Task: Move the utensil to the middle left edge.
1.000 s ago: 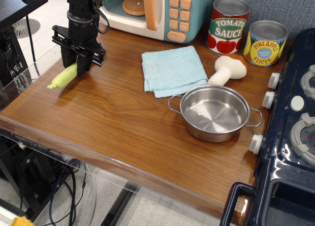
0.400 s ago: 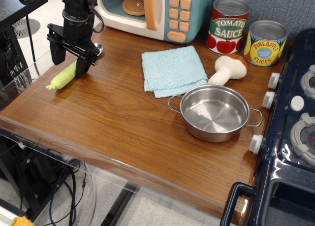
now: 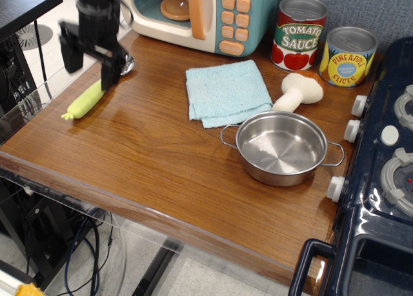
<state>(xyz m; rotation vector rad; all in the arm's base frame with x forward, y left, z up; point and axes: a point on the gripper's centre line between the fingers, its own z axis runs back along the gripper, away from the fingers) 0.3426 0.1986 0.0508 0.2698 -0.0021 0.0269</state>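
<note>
**Spoon lies at the left edge, gripper above it with fingers apart**

The brown wood-grain tabletop (image 3: 148,160) is flat and smooth, with a dark blue toy stove (image 3: 381,180) at its right end. At the back stands a teal toy microwave (image 3: 206,12) with orange buttons, an orange plate inside it.

The steel two-handled pot (image 3: 281,148) sits near the stove, round, shiny and holding nothing. Behind it are two cylindrical cans with closed lids, one labelled tomato sauce (image 3: 299,33), the other pineapple slices (image 3: 347,56).

A light blue cloth (image 3: 227,92) with a terry texture lies folded between microwave and pot. A beige toy mushroom (image 3: 298,91) lies on its side just beside the pot's far rim.

The black gripper (image 3: 90,54) hangs over the back left corner, its two fingers spread apart and holding nothing; compared with a second ago, when it was clamped on the handle, it is now higher and has let go.

The utensil (image 3: 86,100) lies flat at the middle left edge (image 3: 39,131), its pale yellow-green carrot-shaped handle pointing toward the edge and its shiny bowl partly hidden behind the gripper.
</note>
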